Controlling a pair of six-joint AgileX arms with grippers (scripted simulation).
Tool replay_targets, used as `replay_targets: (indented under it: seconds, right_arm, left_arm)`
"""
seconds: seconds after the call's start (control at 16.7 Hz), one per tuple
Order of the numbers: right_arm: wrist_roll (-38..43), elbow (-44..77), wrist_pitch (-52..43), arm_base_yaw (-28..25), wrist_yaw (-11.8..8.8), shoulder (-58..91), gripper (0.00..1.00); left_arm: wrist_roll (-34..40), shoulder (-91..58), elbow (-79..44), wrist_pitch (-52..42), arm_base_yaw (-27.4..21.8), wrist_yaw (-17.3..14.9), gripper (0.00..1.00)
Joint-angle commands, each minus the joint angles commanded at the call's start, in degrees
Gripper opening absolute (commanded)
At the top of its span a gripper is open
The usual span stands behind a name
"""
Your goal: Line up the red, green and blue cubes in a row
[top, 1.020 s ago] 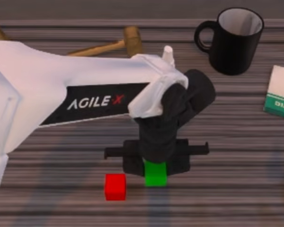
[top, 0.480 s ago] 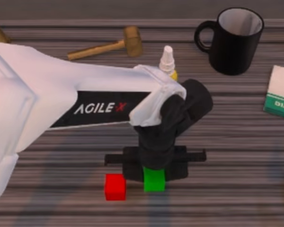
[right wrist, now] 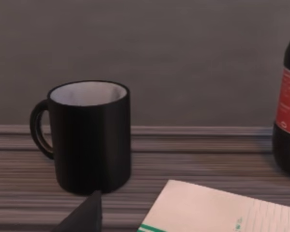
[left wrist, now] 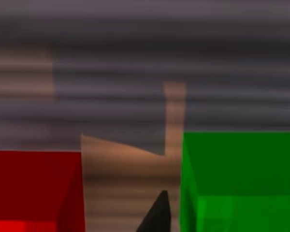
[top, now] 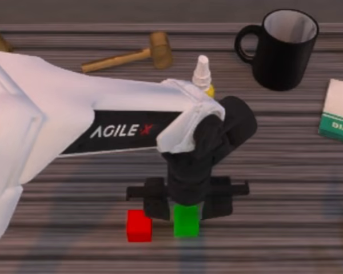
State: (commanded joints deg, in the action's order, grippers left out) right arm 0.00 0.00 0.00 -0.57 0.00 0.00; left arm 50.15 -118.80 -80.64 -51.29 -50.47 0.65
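While the left gripper [top: 186,212] stands low over the green cube [top: 186,220] just beside the red cube [top: 139,225] near the table's [top: 286,171] front edge, I cannot tell whether its fingers grip, so it should release only once both cubes are level.

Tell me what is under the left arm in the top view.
Under the left gripper the green cube shows, apart from the red cube beside it. A dropper bottle pokes out. No blue cube shows; the arm may cover it.
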Motion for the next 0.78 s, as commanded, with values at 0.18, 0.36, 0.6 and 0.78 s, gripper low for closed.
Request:
replay_targets:
  seconds: [0.18, 0.36, 0.6, 0.78]
  right_arm:
    - [0.0, 0.0, 0.0, 0.0, 0.0, 0.0, 1.00]
    - [0.0, 0.0, 0.0, 0.0, 0.0, 0.0, 1.00]
    - [0.0, 0.0, 0.0, 0.0, 0.0, 0.0, 1.00]
    - [0.0, 0.0, 0.0, 0.0, 0.0, 0.0, 1.00]
  left_arm:
    - [0.0, 0.0, 0.0, 0.0, 0.0, 0.0, 1.00]
    - [0.0, 0.0, 0.0, 0.0, 0.0, 0.0, 1.00]
    - [0.0, 0.0, 0.0, 0.0, 0.0, 0.0, 1.00]
    - [0.0, 0.3, -0.8, -1.0, 0.0, 0.0, 1.00]
